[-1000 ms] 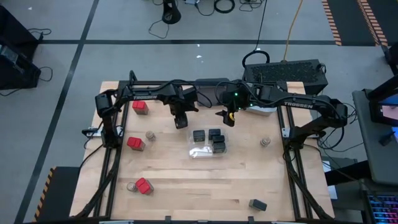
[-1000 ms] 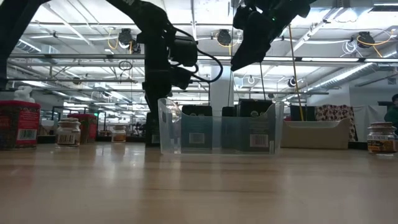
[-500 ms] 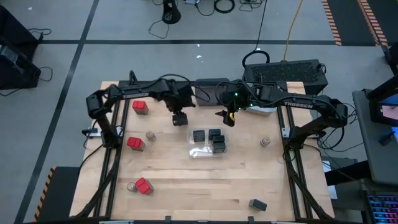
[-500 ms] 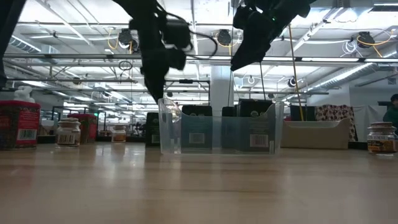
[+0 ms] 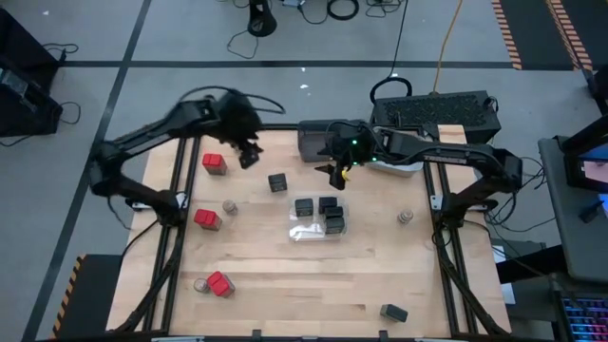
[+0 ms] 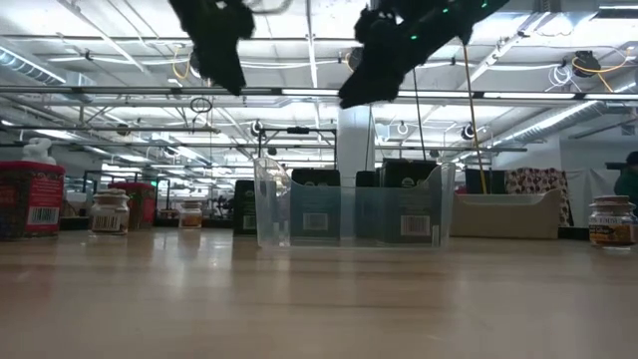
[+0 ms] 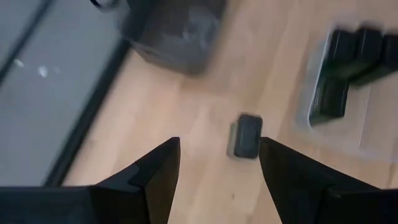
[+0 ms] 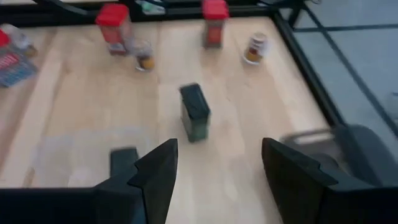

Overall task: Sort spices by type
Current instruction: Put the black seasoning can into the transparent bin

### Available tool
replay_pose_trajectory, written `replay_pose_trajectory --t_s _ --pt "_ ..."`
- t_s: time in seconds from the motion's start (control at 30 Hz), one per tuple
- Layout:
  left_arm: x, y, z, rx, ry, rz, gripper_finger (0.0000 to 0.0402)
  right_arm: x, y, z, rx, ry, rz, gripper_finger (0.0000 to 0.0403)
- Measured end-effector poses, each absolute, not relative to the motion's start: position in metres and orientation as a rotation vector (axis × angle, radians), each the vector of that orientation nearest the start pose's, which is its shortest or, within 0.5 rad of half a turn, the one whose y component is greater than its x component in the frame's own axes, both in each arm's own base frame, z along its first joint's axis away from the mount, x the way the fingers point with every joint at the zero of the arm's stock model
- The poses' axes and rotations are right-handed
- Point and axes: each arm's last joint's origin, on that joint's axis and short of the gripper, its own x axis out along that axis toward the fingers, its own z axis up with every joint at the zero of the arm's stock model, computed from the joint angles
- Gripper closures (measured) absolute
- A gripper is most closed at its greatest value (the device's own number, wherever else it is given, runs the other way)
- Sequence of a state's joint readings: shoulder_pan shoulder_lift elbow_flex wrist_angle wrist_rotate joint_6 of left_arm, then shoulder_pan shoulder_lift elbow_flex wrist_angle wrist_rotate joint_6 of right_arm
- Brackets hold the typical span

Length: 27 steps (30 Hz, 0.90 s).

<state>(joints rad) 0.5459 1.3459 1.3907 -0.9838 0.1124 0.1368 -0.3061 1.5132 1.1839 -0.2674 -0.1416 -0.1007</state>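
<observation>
Four black spice boxes [image 5: 323, 213] sat grouped inside the clear bin [image 5: 302, 234] near the middle of the table, which looked like the only kind gathered so far. A fifth black box [image 5: 277, 182] stood alone on the bare wood just beside that bin, toward the far edge, and a sixth black box [image 5: 393, 312] lay well apart near the front right corner. The red-topped boxes remained scattered down the left side: one [image 5: 214, 163] near the far left corner, one [image 5: 207, 218] midway, and one [image 5: 220, 283] near the front, none of them in a bin. Tan-lidded jars were loose too: one [image 5: 229, 206] beside the middle red box, one [image 5: 200, 285] touching or nearly touching the front red box, and one [image 5: 405, 218] off to the right. The left gripper [image 5: 249, 152] hung high over the far left of the table, fingers spread and empty. The right gripper [image 5: 334, 172] hovered above the far centre, close to the dark grey bin [image 5: 313, 141], likewise spread and holding nothing. By this showing the sorting was perhaps a third done, though the motion blur on the left arm made its exact pose hard to read.
</observation>
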Motion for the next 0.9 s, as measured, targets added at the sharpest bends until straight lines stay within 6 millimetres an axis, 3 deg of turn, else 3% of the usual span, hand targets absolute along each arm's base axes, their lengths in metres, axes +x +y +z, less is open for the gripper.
replay_pose_trajectory --t_s 0.17,0.37,0.63,0.9 --pt "0.188 0.128 0.363 -0.188 0.771 0.410 0.0178 0.353 -0.106 0.282 0.053 0.578 -0.087 0.0188" --pt "0.160 0.123 0.347 -0.249 0.648 0.429 0.0178 0.399 -0.120 0.280 0.006 0.571 -0.042 0.0188" --pt "0.144 0.120 0.325 -0.298 0.615 0.442 0.0178 0.448 -0.132 0.259 0.048 0.643 0.085 0.0188" --pt "0.140 0.125 0.326 -0.274 0.505 0.410 0.0178 0.471 -0.128 0.243 0.027 0.762 0.177 0.0188"
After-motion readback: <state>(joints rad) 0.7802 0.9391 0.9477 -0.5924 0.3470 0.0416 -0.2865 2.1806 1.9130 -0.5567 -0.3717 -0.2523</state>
